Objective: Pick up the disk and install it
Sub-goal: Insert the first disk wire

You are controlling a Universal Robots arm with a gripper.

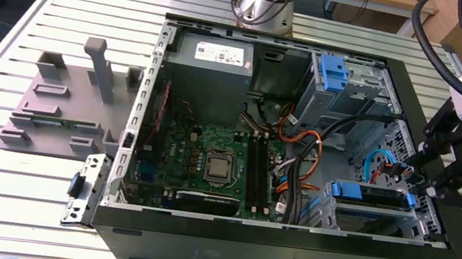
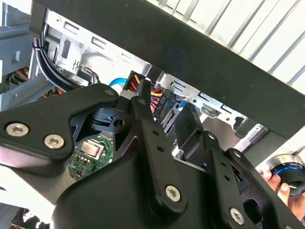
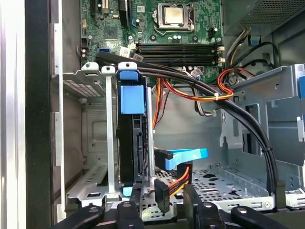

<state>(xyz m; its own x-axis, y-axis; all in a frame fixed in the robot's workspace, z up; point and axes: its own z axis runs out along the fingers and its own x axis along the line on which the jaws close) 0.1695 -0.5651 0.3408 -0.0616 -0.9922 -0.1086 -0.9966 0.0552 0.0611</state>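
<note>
In the exterior view the disk [image 1: 371,194], blue-bracketed, sits slotted in the drive bay of the open computer case [image 1: 287,246] on the slatted bench [image 1: 15,181]. The pincer [image 1: 429,188] hangs beside it; I cannot tell its grip.

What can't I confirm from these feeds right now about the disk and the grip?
- Disk: in the first wrist view it stands edge-on in its bay; label and far face hidden by the metal cage.
- Gripper: fingertips cut off by the picture's edge; in the exterior view they show, but small.
- Disk connectors: second wrist view blocked by the gripper's black linkage.
</note>
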